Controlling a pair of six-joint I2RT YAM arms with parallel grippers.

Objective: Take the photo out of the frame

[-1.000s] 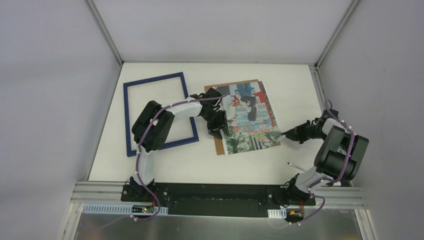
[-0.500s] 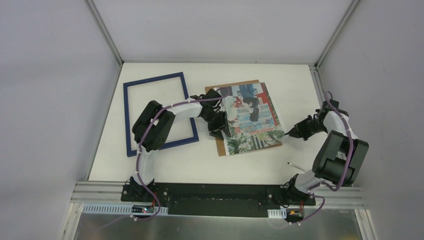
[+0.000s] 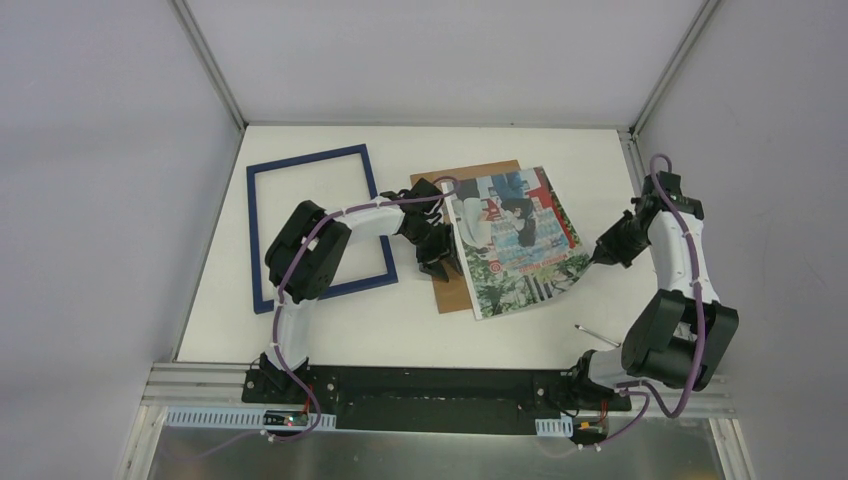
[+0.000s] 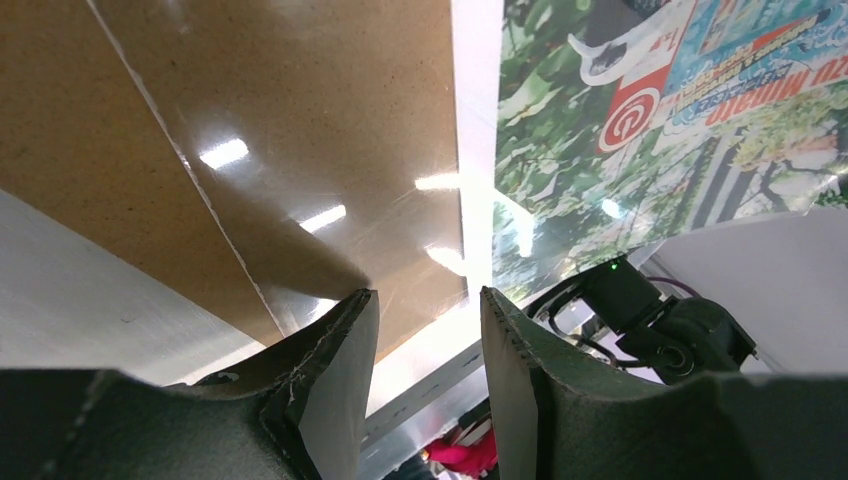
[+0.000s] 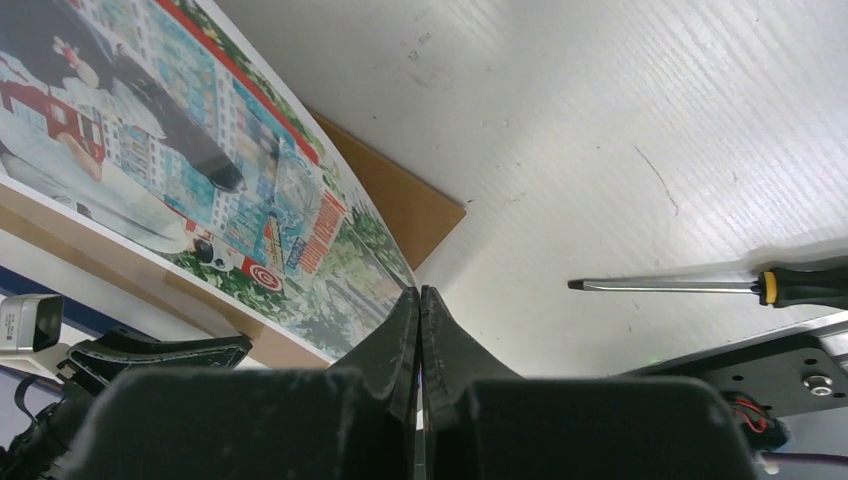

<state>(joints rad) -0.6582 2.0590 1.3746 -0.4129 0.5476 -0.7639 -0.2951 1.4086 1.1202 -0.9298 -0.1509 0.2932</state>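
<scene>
The empty dark-blue frame (image 3: pixel 252 240) lies flat at the left of the table. The colourful photo (image 3: pixel 515 240) rests askew over the brown backing board (image 3: pixel 480 170), its right edge lifted and curling. My right gripper (image 3: pixel 600 252) is shut on that right edge; in the right wrist view the photo (image 5: pixel 200 150) runs into the closed fingertips of the gripper (image 5: pixel 420 300). My left gripper (image 3: pixel 440 265) stands on the board's left part, open, with nothing between its fingers (image 4: pixel 340 350). The board (image 4: pixel 250 150) and photo (image 4: pixel 650 130) lie just ahead of it.
A screwdriver (image 3: pixel 590 332) lies on the table near the right arm's base, also seen in the right wrist view as the screwdriver (image 5: pixel 700 287). Grey walls close in the table on three sides. The left arm's elbow hangs over the frame's lower left part.
My right gripper closed on the photo's edge and pulled it up and to the right, swinging the photo askew over the board. The left gripper stayed in place.
</scene>
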